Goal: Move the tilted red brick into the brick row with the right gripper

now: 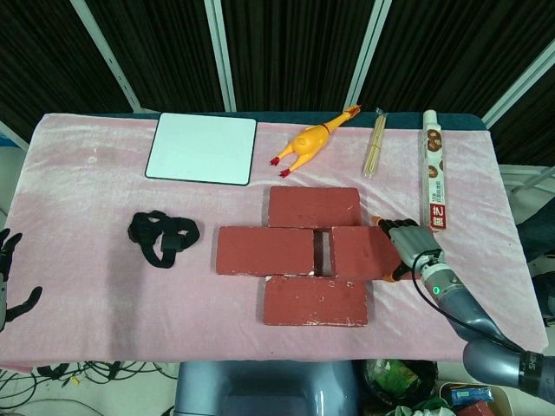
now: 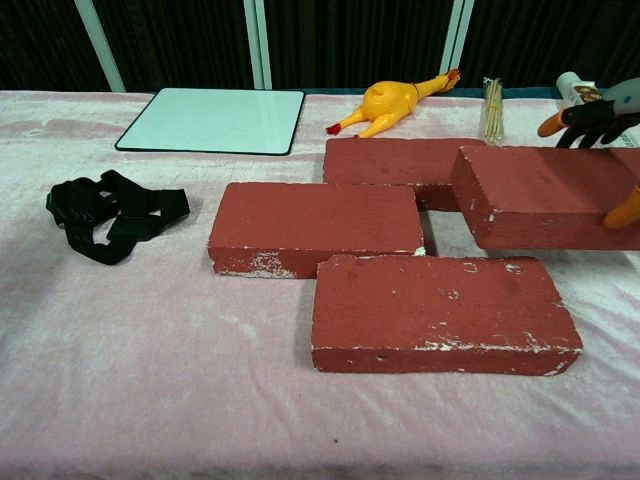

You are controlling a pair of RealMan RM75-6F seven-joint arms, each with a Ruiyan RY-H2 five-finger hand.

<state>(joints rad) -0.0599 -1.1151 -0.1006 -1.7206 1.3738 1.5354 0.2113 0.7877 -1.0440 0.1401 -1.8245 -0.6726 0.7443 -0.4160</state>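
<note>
- You've got a table (image 1: pixel 78 286) under a fuzzy pink cloth.
- Far side, left to right: whiteboard (image 1: pixel 202 148), rubber chicken (image 1: pixel 308 143), bundle of sticks (image 1: pixel 375 145), printed tube (image 1: pixel 433 170).
- Black strap (image 1: pixel 161 237) sits on the left.
- Three red bricks lie flat mid-table: far brick (image 1: pixel 313 208), left brick (image 1: pixel 264 250), near brick (image 1: pixel 314 301).

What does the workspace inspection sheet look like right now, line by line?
Surface: table under a pink cloth.
Job's things: held red brick sits right of the middle brick, a gap between them; back brick and front brick lie flat.
Clutter: whiteboard, rubber chicken, bundle of sticks, long tube, black strap.
Hands: right hand grips the held brick's right end; left hand at the table's left edge, holding nothing.
Cables: wires under the front edge.
Surroundings: dark curtain.
</note>
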